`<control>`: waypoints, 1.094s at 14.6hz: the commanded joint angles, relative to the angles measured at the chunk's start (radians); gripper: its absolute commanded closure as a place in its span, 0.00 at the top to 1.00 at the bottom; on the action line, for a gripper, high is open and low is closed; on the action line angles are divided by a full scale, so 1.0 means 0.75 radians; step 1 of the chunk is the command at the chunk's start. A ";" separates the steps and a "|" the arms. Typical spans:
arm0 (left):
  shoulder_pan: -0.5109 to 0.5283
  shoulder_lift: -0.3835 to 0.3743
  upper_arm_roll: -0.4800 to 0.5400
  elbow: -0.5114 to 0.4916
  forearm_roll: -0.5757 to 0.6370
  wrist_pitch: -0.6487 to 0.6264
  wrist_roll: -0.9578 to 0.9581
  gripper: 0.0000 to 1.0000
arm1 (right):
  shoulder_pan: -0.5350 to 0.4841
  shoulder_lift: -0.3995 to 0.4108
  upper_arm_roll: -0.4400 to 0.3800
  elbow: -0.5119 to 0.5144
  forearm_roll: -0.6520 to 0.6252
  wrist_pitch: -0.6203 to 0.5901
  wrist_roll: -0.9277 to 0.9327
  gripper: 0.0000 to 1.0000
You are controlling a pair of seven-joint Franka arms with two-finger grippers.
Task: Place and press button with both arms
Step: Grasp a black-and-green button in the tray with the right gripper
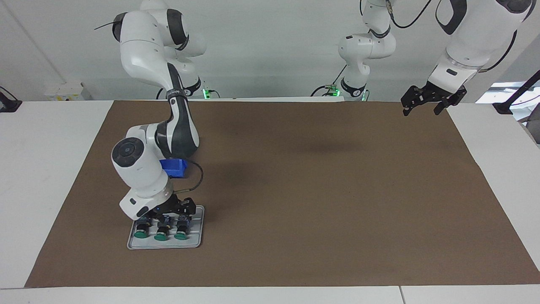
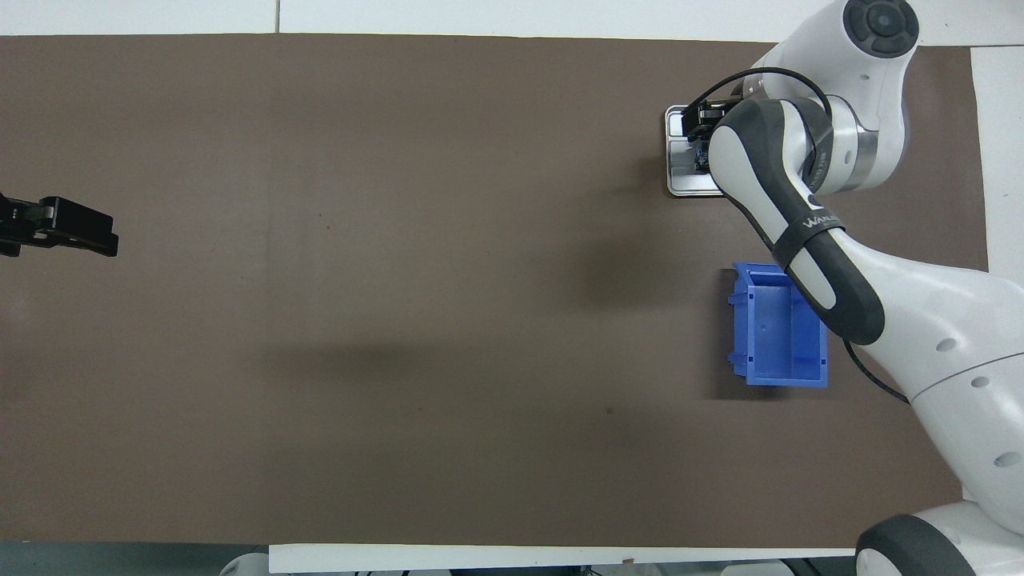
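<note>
Three green-capped buttons lie side by side on a small grey tray (image 1: 195,236), toward the right arm's end of the table: one button (image 1: 141,233), a middle button (image 1: 161,236) and a third button (image 1: 180,235). My right gripper (image 1: 171,216) is down at the tray, right at the buttons' black bodies; I cannot tell which one it touches. From above, the right arm covers most of the tray (image 2: 686,186) and its gripper (image 2: 704,120). My left gripper (image 1: 423,109) hangs open and empty, over the mat's edge at the left arm's end.
A blue bin (image 2: 780,328) stands on the brown mat (image 1: 320,190), nearer to the robots than the tray; in the facing view the right arm hides most of this bin (image 1: 174,167). The left gripper (image 2: 60,228) shows at the overhead view's edge.
</note>
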 commanded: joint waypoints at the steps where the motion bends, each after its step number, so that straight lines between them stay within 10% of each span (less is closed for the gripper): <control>1: -0.001 -0.039 0.010 -0.044 -0.010 0.020 -0.008 1.00 | 0.001 0.022 0.007 0.000 -0.013 0.042 0.023 0.87; 16: -0.001 -0.039 0.010 -0.044 -0.010 0.022 -0.011 1.00 | -0.012 0.016 0.007 -0.070 -0.019 0.081 -0.114 0.87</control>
